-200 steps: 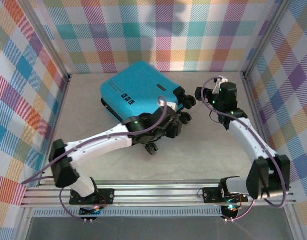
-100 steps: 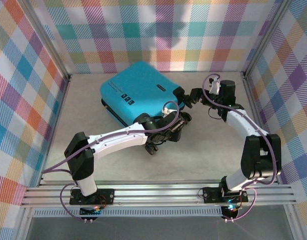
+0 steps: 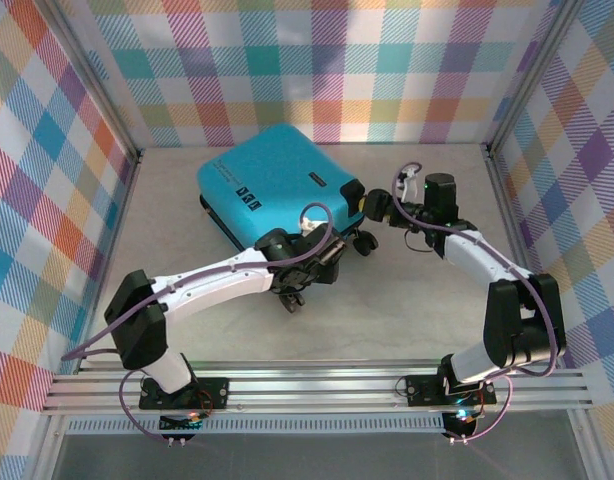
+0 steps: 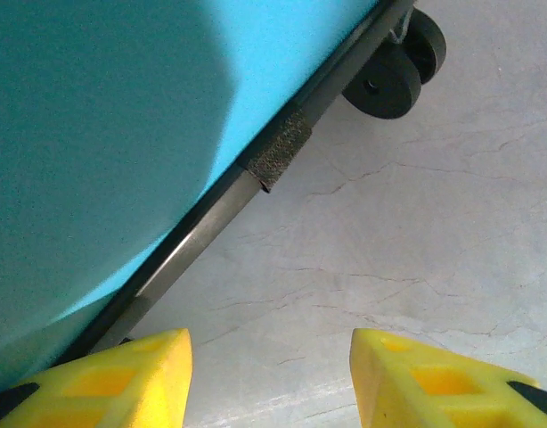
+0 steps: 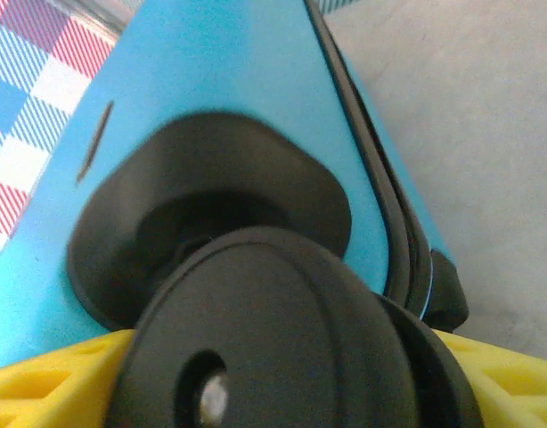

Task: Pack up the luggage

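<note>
Plaid walls, stone-look table (image 3: pixel 407 290); glossy turquoise luggage (image 3: pixel 272 180). Left gripper (image 4: pixel 269 379) released; right gripper (image 5: pixel 256 379) grasping round black wheel (image 5: pixel 273 348).

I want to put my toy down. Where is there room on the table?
Bare table left of the luggage, and between the two arms near the front rail. It is crowded by the wheels, where both end effectors work.

walls (image 3: pixel 317 60): pastel plaid | floor (image 3: pixel 407 300): pale cracked stone | light: even

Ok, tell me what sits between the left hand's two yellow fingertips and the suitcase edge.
Nothing but bare table: in the left wrist view the left hand hangs open beside the luggage, with pale surface in the gap.
</note>
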Controlling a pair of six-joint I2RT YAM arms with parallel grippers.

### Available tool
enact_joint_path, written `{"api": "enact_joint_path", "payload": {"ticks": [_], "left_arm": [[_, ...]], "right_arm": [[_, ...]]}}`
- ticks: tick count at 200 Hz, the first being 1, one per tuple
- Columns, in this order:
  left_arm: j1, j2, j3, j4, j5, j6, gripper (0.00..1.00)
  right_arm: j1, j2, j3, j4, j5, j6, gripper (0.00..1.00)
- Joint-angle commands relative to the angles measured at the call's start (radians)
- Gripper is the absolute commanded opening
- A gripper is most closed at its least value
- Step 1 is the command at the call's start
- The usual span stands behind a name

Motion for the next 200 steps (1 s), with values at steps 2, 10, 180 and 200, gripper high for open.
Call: {"api": "enact_joint_path", "payload": {"ticks": [2,10,180,200], "left_arm": [[0.054,-0.075,-0.044,-0.075,-0.099,-0.009,0.50],[0.064,-0.091,-0.056,-0.083,-0.110,-0.007,0.50],[0.278,-0.336,0.007,-0.205,-0.087,0.180,0.51],[0.211,-0.278,0.086,-0.197,-0.065,0.202,0.53]], "right_arm": [[0.020,-0.040,-0.016,0.001,-0.042,0.008,0.76],[0.027,-0.049,-0.026,0.009,-0.038,0.012,0.76],[0.160,-0.054,-0.083,0.064,0.000,0.061,0.69],[0.162,-0.037,-0.085,0.045,0.054,0.056,0.69]]}}
